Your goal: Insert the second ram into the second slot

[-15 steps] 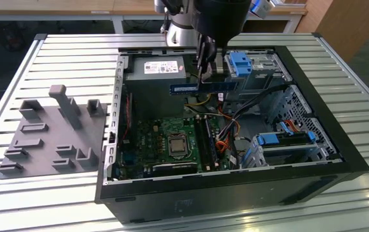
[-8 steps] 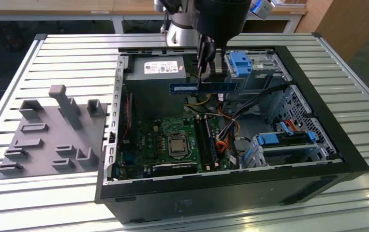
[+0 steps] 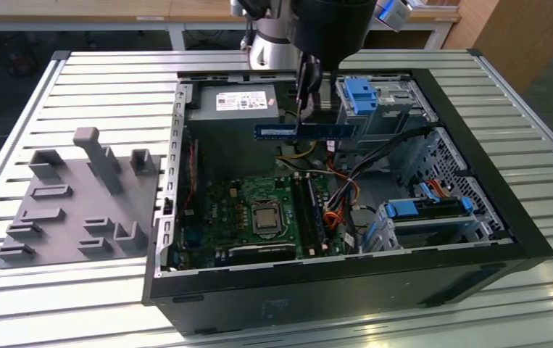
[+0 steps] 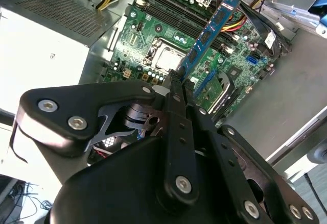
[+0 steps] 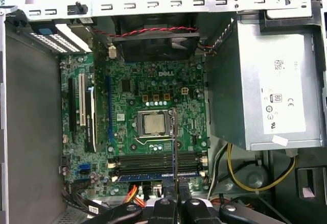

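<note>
Nearest to me in the exterior view is the black front wall of the open computer case (image 3: 354, 290). From that view's left I see one grey moulded plastic tray (image 3: 73, 203) on the slatted metal table (image 3: 93, 80). Then come one silver power supply box (image 3: 233, 109) and the green motherboard (image 3: 223, 210).

The black gripper (image 3: 304, 123) hangs over the far part of the case and pinches the second ram (image 3: 334, 131), one thin blue-green stick, about its middle. The stick is in the air and level, with its long axis running left to right. The dark memory slots (image 5: 158, 163), four as I count them, lie lower and nearer and run near to far. So the stick is crosswise to them. One slot seems already filled, I think.

To the right are two blue plastic brackets (image 3: 359, 94).
</note>
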Robot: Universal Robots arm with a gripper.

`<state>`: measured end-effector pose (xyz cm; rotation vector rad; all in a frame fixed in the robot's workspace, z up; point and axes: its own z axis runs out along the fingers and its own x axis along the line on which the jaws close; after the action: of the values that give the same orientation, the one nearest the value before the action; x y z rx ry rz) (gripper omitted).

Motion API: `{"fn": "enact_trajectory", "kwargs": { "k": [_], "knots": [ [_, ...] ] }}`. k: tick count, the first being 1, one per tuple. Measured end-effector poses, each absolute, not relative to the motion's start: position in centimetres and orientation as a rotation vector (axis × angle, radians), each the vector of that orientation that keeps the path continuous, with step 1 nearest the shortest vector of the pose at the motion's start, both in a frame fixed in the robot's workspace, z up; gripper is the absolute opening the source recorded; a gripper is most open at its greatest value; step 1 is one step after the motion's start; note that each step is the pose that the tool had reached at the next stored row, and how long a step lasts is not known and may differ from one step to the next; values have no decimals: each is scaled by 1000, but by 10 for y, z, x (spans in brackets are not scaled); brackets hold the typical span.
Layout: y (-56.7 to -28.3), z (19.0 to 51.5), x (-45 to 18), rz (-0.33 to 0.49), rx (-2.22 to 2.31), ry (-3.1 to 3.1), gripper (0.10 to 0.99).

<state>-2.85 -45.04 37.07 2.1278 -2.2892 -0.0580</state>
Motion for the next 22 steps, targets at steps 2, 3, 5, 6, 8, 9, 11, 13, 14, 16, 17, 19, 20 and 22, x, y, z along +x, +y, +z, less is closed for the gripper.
{"fn": "enact_trajectory", "kwargs": {
  "k": [2, 3, 5, 6, 8, 9, 11, 13, 14, 16, 17, 19, 20, 22],
  "knots": [
    [-450, 371, -29, -58, 2118, -2299, 137],
    [-450, 371, -28, -58, 2113, -2303, 137],
    [-450, 371, -29, -58, 2105, -2310, 137],
    [-450, 371, -28, -58, 2101, -2314, 137],
    [-450, 371, -28, -58, 2092, -2323, 137],
    [-450, 371, -28, -58, 2088, -2327, 137],
    [-450, 371, -28, -58, 2080, -2333, 137],
    [-450, 371, -29, -59, 2073, -2340, 137],
    [-450, 371, -29, -59, 2069, -2343, 137],
    [-450, 371, -28, -59, 2062, -2350, 137],
    [-450, 371, -28, -59, 2058, -2354, 137],
    [-450, 371, -29, -59, 2050, -2361, 137],
    [-450, 371, -28, -59, 2046, -2364, 137],
    [-450, 371, -29, -59, 2039, -2370, 137]
  ]
}}
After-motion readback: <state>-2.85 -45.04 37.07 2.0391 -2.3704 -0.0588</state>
